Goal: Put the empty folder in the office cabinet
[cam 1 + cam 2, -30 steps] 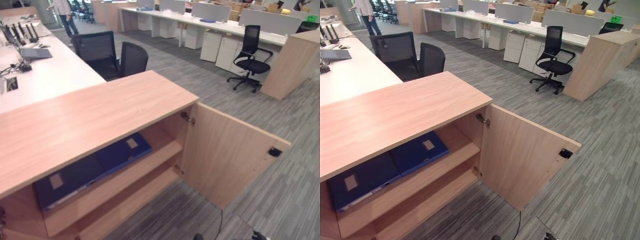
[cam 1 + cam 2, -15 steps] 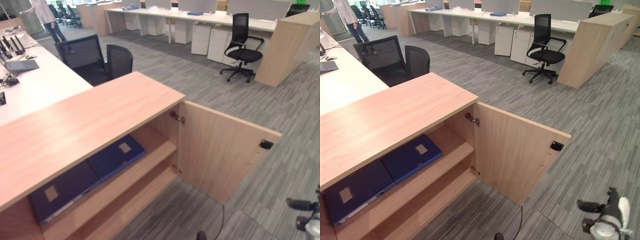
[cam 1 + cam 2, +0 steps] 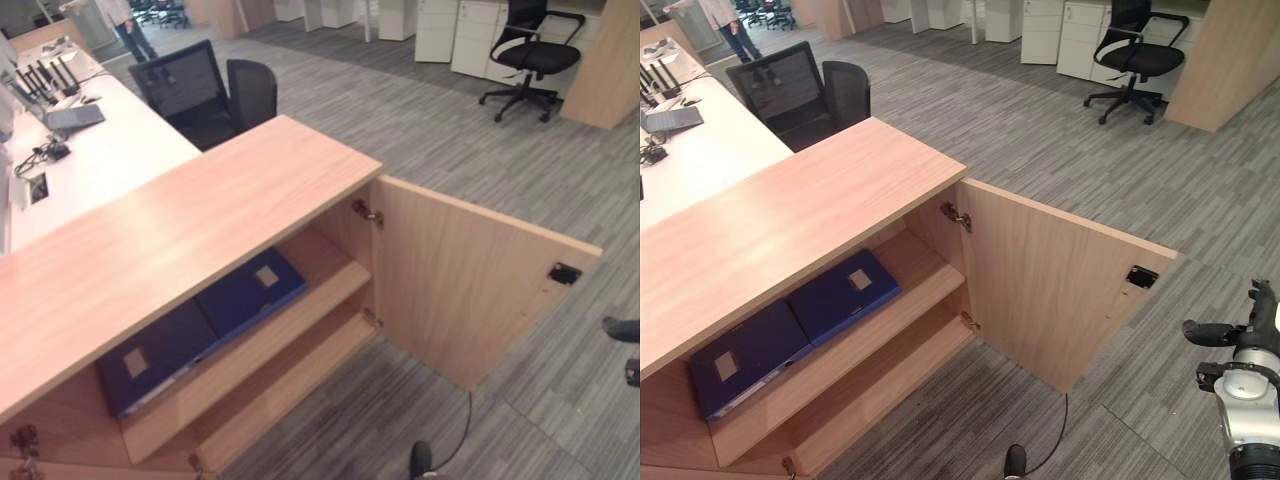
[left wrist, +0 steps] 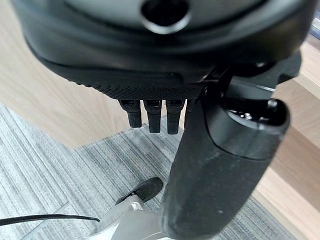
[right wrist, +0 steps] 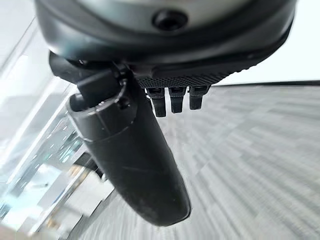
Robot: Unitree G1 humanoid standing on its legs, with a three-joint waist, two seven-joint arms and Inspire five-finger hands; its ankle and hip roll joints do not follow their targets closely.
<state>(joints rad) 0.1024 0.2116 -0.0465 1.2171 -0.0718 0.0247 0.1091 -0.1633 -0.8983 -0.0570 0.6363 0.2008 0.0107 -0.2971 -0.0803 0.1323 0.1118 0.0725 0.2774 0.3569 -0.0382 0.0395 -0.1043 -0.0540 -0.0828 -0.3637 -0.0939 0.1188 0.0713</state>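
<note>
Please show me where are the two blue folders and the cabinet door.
Left folder (image 3: 745,355), right eye view: middle of its cover.
Right folder (image 3: 845,297), right eye view: middle of its cover.
Cabinet door (image 3: 1055,295), right eye view: its inner face.

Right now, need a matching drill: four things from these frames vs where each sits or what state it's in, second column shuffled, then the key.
Things:
1. cabinet door
2. blue folders
3. right hand
4. laptop

Place or state:
A. on the white desk behind the cabinet
B. swung open over the carpet
C. lying flat, side by side, on the upper shelf
D. in the air to the right of the door, holding nothing

Pairs: 1-B, 2-C, 3-D, 4-A
</note>
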